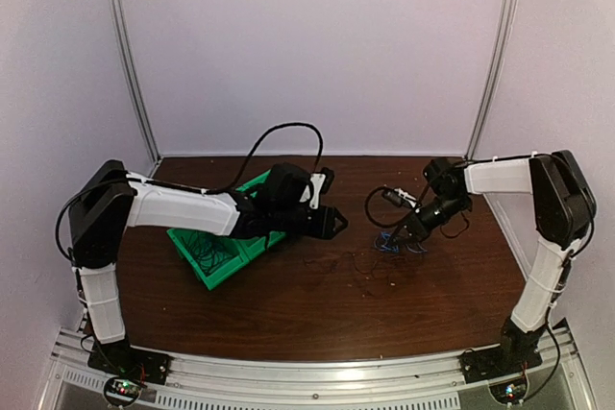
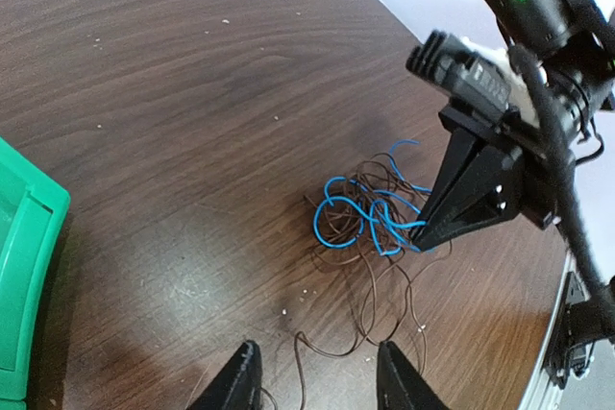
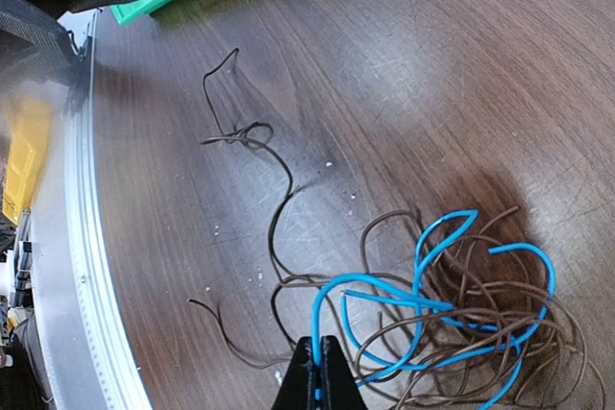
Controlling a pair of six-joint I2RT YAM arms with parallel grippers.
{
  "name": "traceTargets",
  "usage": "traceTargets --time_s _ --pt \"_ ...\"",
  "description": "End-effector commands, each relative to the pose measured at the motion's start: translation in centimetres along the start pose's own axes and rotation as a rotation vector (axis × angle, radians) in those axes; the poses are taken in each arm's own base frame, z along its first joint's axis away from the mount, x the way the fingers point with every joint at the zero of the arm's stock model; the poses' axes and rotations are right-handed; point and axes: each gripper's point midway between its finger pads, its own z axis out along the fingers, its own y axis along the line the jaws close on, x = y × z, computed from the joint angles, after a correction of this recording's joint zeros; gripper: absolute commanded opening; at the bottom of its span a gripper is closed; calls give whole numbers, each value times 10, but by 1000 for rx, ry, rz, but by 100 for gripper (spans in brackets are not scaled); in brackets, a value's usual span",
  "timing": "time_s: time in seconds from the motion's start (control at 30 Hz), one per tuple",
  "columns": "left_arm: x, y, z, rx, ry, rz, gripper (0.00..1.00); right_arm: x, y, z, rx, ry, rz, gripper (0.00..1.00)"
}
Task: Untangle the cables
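A tangle of thin cables lies on the brown table: bright blue wires (image 2: 357,210) looped through dark brown-black ones (image 2: 384,266). In the right wrist view the blue wires (image 3: 423,304) and dark wires (image 3: 274,218) spread out ahead of the fingers. My right gripper (image 3: 317,372) is shut on a blue wire at the near edge of the tangle; it also shows in the top view (image 1: 402,234) and the left wrist view (image 2: 428,232). My left gripper (image 2: 317,381) is open and empty, just short of the tangle, with a dark wire loop between its fingertips. It shows in the top view (image 1: 338,225).
A green bin (image 1: 226,242) holding more thin wires stands at the left under my left arm; its corner shows in the left wrist view (image 2: 24,276). The table's metal front rail (image 3: 91,237) runs along the left of the right wrist view.
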Motion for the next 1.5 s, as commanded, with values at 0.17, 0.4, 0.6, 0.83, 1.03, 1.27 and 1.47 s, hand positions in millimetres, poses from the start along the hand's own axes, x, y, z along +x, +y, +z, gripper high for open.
traceTargets --time_s 0.17,0.4,0.6,0.83,1.03,1.27,1.47 --pt "-15 -82 -31 354 -263 314 45 -59 78 -72 -42 -130 -160 0" --pt "-50 -97 -43 379 -485 335 45 -86 112 -107 -10 -182 -244 0" --pt "-66 -109 -45 374 -600 390 48 -95 132 -121 -15 -216 -273 0" --pt "-69 -125 -27 422 -596 428 49 -103 150 -131 -20 -233 -317 0" --pt "-61 -134 4 477 -577 447 43 -111 168 -142 -28 -251 -363 0" --pt "-42 -135 46 512 -550 445 20 -123 183 -158 -32 -288 -399 0" --pt "-13 -121 72 499 -485 426 13 -142 212 -187 -27 -354 -494 0"
